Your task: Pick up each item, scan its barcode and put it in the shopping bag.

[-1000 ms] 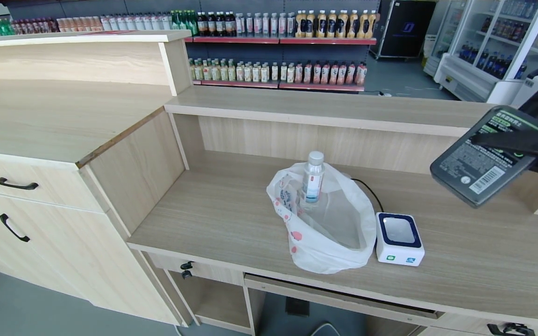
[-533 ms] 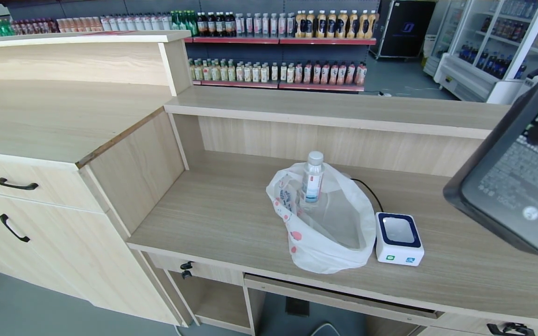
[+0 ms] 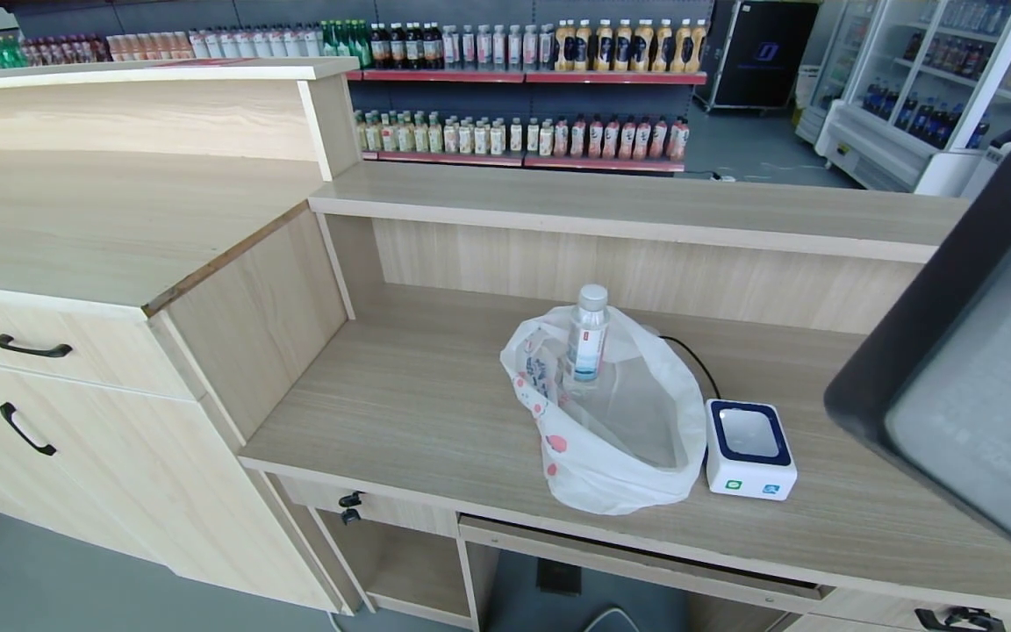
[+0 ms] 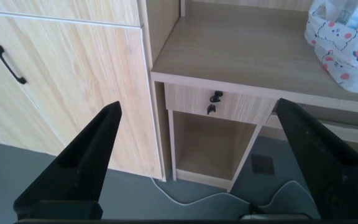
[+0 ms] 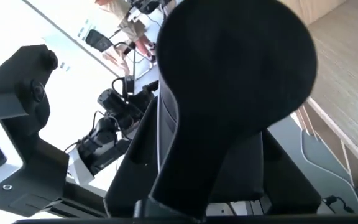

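The left gripper (image 4: 197, 104) has its 2 black fingers (image 4: 82, 168) spread wide with nothing between them. Through the gap its wrist view looks down on the counter (image 3: 435, 404) edge and a drawer (image 4: 247, 111) front with a small black lock. The right gripper (image 5: 229, 93) is closed on a dark grey pump bottle. In its wrist view the broad, round-ended black pump head stands in front of the bottle's dark body, and the 2 fingers show on either side of it.

In the head view the pump bottle hangs in the air at the right edge of the frame, tilted, above the counter's right end and clear of it. The frame edge cuts it off, so only a rounded corner, a thick black rim and part of a flat grey face can be seen. The print on that face is too cropped to make out.

The bag (image 3: 598, 478) sits at lower centre on the counter with its mouth open. It is thin, crinkled white plastic with pink-red figures printed on it. Another bottle (image 3: 589, 338) stands upright inside, toward the back. It is clear plastic with a white cap and a white-and-red label, and its base is lost in the bag's folds.

The scanner (image 3: 749, 448) is just to the right of the bag; whether they touch I cannot tell. It is a small white block with rounded corners and a dark blue frame around a glossy window facing up. A thin black cable (image 3: 699, 360) curves away behind it, partly hidden by the bag. The counter is pale wood-grain laminate with a raised ledge (image 3: 611, 206) behind.
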{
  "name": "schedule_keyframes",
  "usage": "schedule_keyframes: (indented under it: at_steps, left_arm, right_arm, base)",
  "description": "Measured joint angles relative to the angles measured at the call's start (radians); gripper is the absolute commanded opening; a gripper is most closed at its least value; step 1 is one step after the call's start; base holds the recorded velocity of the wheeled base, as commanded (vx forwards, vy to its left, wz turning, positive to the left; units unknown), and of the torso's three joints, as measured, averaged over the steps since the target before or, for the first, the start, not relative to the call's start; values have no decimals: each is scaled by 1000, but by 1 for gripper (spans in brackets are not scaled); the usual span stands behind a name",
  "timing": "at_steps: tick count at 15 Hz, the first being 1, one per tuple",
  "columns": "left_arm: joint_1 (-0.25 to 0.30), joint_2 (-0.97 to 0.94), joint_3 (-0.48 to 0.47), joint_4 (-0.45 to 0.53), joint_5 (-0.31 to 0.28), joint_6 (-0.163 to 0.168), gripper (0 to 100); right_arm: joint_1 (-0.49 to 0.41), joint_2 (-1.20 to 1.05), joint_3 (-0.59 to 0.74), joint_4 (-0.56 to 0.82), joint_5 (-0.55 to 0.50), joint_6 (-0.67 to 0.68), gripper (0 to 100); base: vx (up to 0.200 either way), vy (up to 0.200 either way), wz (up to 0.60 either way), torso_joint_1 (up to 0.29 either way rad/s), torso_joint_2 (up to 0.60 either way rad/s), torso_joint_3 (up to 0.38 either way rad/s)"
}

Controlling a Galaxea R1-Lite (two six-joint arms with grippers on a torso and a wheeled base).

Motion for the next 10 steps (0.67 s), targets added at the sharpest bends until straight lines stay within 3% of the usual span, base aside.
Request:
schedule_keyframes:
  at_steps: [10]
  left_arm:
    - [0, 0, 0, 0, 0, 0, 100]
  right_arm:
    - [23, 42, 28, 15, -32, -36, 0]
  base:
    - [0, 0, 0, 0, 0, 0]
